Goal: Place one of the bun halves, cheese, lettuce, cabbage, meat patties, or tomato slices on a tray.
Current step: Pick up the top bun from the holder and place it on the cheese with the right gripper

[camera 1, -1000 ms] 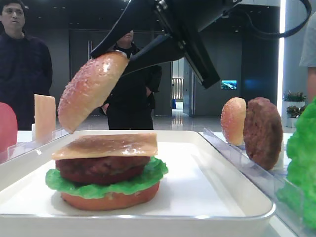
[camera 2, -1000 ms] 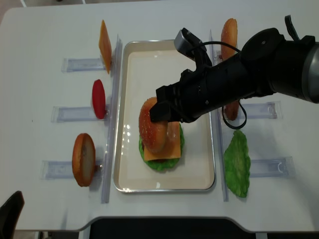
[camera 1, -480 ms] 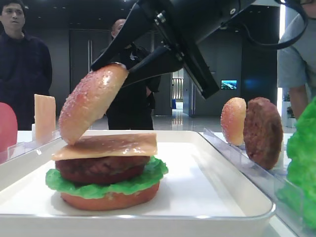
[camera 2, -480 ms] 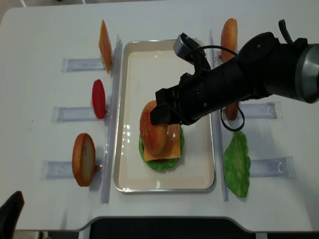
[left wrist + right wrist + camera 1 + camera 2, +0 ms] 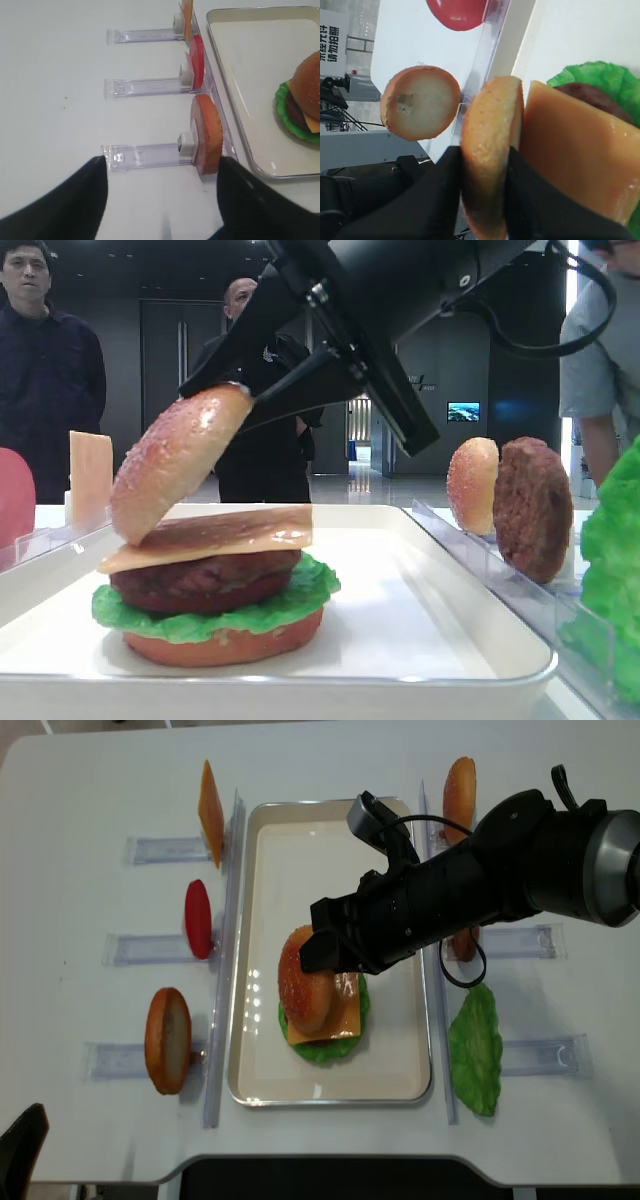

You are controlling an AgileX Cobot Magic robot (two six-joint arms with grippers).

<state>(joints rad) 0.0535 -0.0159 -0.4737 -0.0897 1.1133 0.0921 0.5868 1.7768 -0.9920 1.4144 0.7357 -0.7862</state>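
Right gripper (image 5: pixel 485 200) clamped on the seeded top bun (image 5: pixel 180 460), fingers (image 5: pixel 442 195) pressed flat against both faces of it, as the right wrist view shows. Held tilted, dome turned up and away from the gripper, lower edge down on the cheese (image 5: pixel 210 537) at the far end from the fingers; touching or just above, hard to say from the low exterior view. Directly beneath the gripper: a stack of cheese, meat patty (image 5: pixel 205 582), lettuce (image 5: pixel 215 615) and an orange bottom bun (image 5: pixel 225 645), resting on the white tray (image 5: pixel 400 1060) toward its near end in the overhead view. Cheese slice slanted, raised on the gripper's side. Beyond the bun from the gripper, past the tray's rim, clear racks (image 5: pixel 130 1060) holding a cheese slice on edge (image 5: pixel 210 800), a red tomato slice (image 5: pixel 198 918) and a flat seedless bun (image 5: pixel 167 1040). Behind the gripper, alongside its arm, on the opposite racks: a paler domed bun (image 5: pixel 460 785), a second patty (image 5: pixel 532 508) mostly hidden under the arm from above, and a lettuce leaf (image 5: pixel 475 1050). Left gripper (image 5: pixel 162 200) well apart from all this, high over bare table (image 5: pixel 60 120) just short of the flat bun's rack, dark fingers spread wide with nothing between them. Three bystanders (image 5: pixel 45 370) standing behind the table.
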